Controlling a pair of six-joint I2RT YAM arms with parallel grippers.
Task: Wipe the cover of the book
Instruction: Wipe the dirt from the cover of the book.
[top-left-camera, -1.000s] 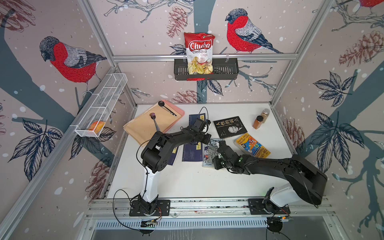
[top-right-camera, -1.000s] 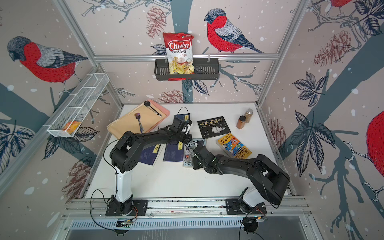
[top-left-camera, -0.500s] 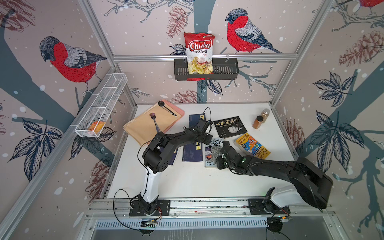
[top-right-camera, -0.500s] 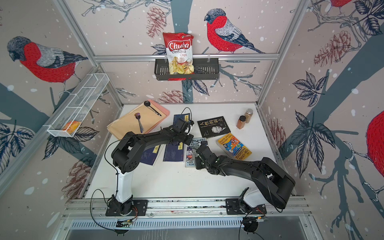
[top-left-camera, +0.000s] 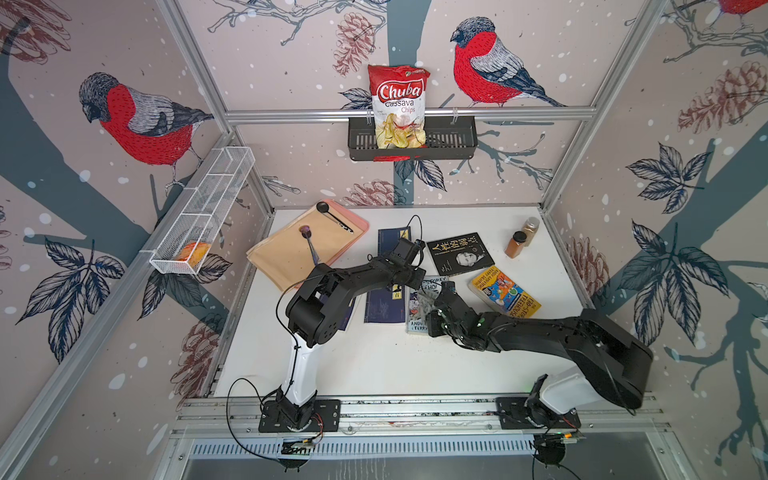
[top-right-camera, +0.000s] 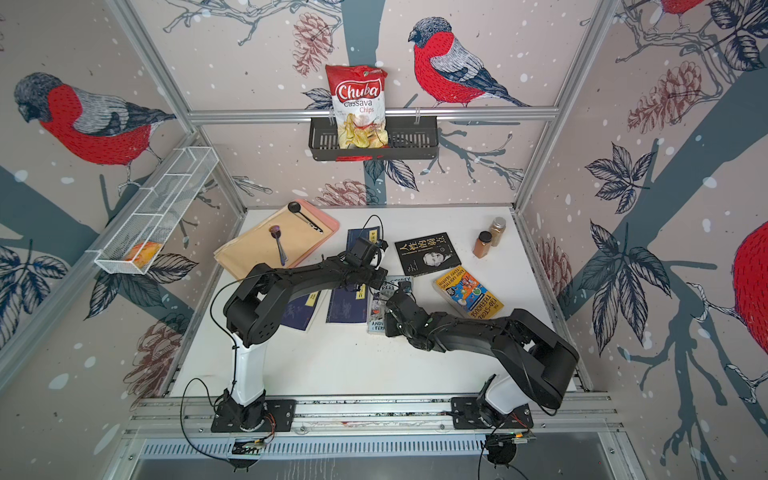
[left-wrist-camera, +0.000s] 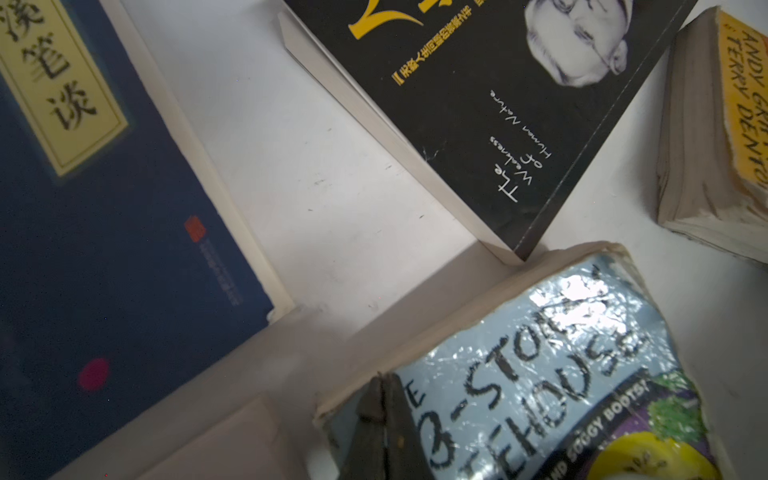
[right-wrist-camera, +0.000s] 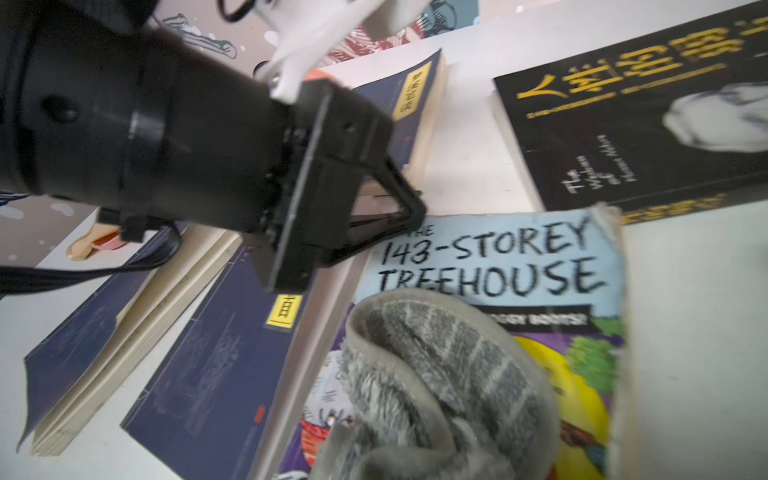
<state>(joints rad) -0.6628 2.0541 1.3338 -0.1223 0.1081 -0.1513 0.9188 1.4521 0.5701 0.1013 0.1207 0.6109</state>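
While the left gripper (left-wrist-camera: 381, 380) presses its shut fingertips onto one corner of the treehouse book (right-wrist-camera: 498, 257), the right gripper (top-left-camera: 434, 301) is clamped on a grey cloth (right-wrist-camera: 436, 374) that lies bunched over the lower part of the same cover. The glossy, creased book lies flat near the middle of the white table (top-left-camera: 395, 365). A dark blue book (top-left-camera: 384, 305) lies just beside its spine. On its other side, a little apart, is an orange paperback (top-left-camera: 505, 291). The corner of a black book (top-left-camera: 457, 253) comes just up to its far edge. A second blue book (top-left-camera: 348, 309) lies partly under the left arm, and a third (top-left-camera: 392, 237) sits farther back.

Toward the back left corner, tan folders (top-left-camera: 291, 253) are stacked with two spoons on top. Two spice jars (top-left-camera: 515, 243) stand near the back right.

Aluminium rails frame the walls, which are papered with red-breasted birds, pine cones and dark leaves. On the back wall a black basket (top-left-camera: 451, 141) holds a chips bag (top-left-camera: 399, 104). A white wire basket (top-left-camera: 203, 208) on the left wall holds something orange at its near end.
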